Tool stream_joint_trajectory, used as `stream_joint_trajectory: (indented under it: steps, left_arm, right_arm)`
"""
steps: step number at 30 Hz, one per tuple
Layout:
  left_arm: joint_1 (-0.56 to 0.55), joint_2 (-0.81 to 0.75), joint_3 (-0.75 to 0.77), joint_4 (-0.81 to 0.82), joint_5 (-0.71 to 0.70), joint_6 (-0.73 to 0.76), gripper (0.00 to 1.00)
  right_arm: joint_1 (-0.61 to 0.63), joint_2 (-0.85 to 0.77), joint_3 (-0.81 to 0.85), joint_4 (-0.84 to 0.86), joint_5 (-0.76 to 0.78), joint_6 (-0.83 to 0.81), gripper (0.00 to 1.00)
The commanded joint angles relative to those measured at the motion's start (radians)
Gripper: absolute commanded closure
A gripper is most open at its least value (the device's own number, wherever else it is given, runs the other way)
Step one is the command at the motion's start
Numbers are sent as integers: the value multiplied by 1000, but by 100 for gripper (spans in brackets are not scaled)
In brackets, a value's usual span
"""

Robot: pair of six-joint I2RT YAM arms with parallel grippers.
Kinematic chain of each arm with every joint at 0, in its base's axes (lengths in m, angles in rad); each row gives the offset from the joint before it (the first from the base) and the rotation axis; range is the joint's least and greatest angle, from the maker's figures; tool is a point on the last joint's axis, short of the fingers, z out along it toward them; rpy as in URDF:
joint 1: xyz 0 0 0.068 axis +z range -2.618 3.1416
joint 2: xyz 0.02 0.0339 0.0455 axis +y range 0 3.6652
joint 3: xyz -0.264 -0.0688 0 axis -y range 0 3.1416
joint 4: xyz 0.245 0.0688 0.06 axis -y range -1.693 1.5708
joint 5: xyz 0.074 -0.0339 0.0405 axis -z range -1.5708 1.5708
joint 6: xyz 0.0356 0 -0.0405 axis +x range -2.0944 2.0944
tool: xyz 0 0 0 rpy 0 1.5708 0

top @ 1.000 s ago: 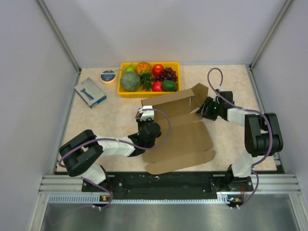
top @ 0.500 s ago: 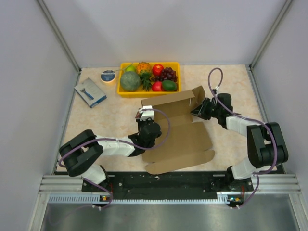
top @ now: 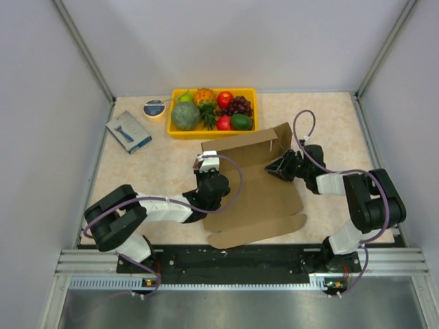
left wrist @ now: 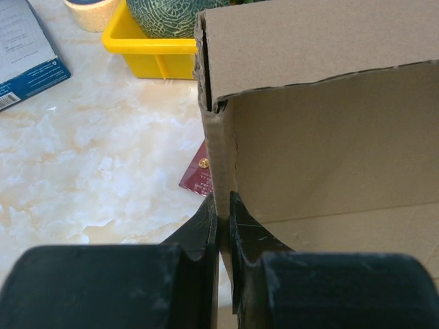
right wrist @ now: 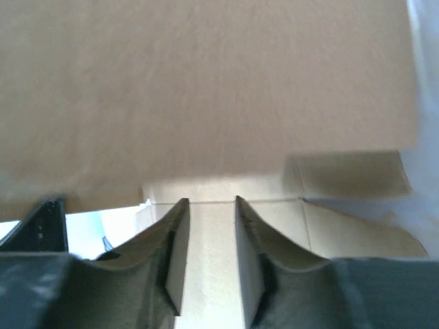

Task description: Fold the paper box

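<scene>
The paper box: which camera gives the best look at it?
Top external: almost the whole paper box shows, flat panels and raised back wall. Left wrist shows only one wall corner, pinched by the left end effector. Right wrist shows just blurry brown cardboard up close.

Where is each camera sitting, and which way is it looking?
Top camera: up high behind the arms, looking down on the table, the paper box and the yellow fruit tray; both arms show.
Left wrist camera: on the left arm, looking along the left gripper, which pinches a box wall.
Right wrist camera: on the right arm, looking past the right gripper at cardboard close up.
Shared: all see the box.
</scene>
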Motion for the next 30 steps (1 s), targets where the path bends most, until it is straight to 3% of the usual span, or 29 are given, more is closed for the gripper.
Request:
stream_joint_trajectory:
  steps: [1,4,6,10,15,21,24,27,28,30]
  left_arm:
    - [-7,-14,0,-12,6,9,100]
    - [-7,-6,1,-7,7,12,100]
    - [-7,-7,0,-2,9,12,100]
    - [-5,-15,-10,2,6,13,100]
    - [-7,-18,-10,1,6,19,100]
    - [-5,-20,-16,5,2,19,100]
    - [-7,-14,-11,5,-1,21,100]
    - [-7,-13,-10,7,-1,22,100]
    - [-7,-14,-11,8,1,21,100]
    - [-7,-10,-11,10,-1,21,100]
  right_arm:
    - [-26,-191,20,-242,165,-122,60]
    - [-103,-277,-12,-288,157,-226,48]
    - [-155,-280,26,-373,146,-309,47]
    - [-154,-271,141,-474,157,-525,41]
    - [-117,-251,198,-420,126,-598,34]
    - [-85,-171,296,-470,344,-630,33]
    - [-87,-151,310,-463,410,-636,38]
    - [-85,-154,315,-503,405,-641,54]
    - [-76,-157,312,-512,398,-642,68]
    - [-62,-166,310,-527,385,-653,81]
